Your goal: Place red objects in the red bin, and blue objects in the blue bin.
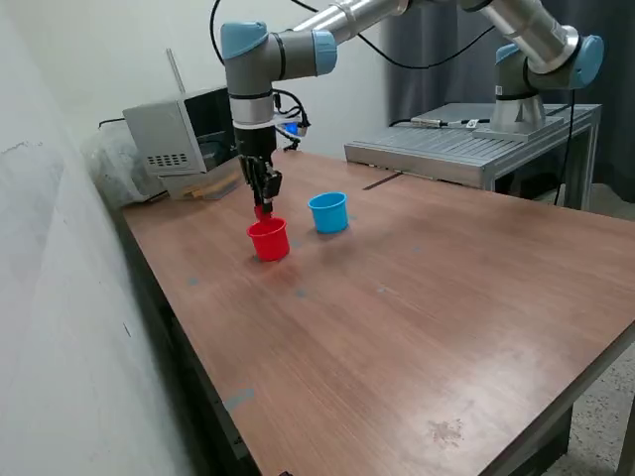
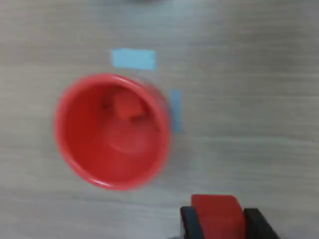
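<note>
The hand (image 1: 263, 206) hovers just above the small round red plastic cup (image 1: 269, 239), fingers clamped on a small bright red cube (image 2: 218, 215).

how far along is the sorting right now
One red cube already lies inside the red cup. The gripper holds a second red cube just above that cup, not yet released. No blue cubes show on the table; the blue cup's contents can't be seen.
</note>
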